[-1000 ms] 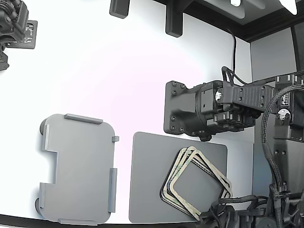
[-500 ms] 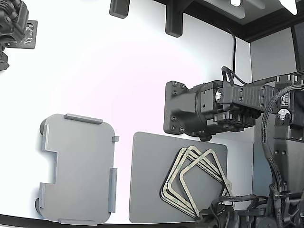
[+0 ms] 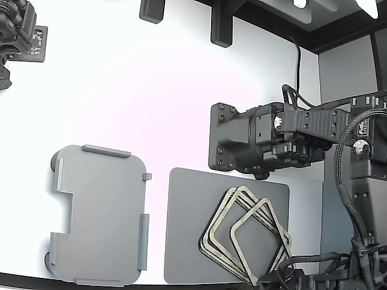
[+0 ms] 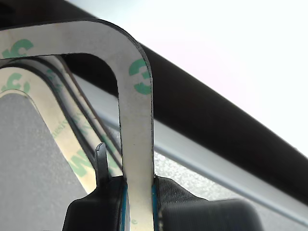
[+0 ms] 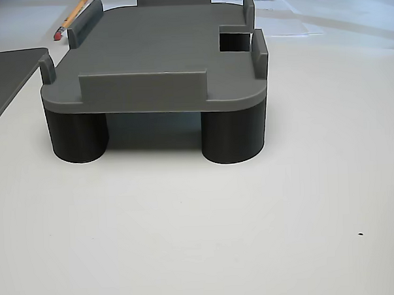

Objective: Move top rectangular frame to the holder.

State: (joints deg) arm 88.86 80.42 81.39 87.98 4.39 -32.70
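Observation:
The top rectangular frame (image 3: 247,215) is beige with green print and is tilted above the other frames (image 3: 211,238) stacked on the dark grey mat (image 3: 187,229). My gripper (image 3: 267,279) is at the exterior view's lower right, mostly hidden in dark cabling. In the wrist view my gripper (image 4: 139,195) is shut on one side of the top frame (image 4: 137,120), with its black fingers (image 4: 96,204) on both edges. The remaining frames (image 4: 57,130) lie behind it. The light grey holder (image 3: 100,214) stands to the exterior view's left of the mat, with nothing on it (image 5: 160,51).
A black mounted block with cables (image 3: 242,145) hangs over the table just behind the mat. Another arm (image 3: 18,30) sits at the exterior view's far left top. A pencil (image 5: 73,16) lies beyond the holder. The table's front edge runs close below the holder and mat.
The top frame has come away from the stack, shifting toward the exterior view's lower right and turning slightly. The frames beneath have slid a little to the left.

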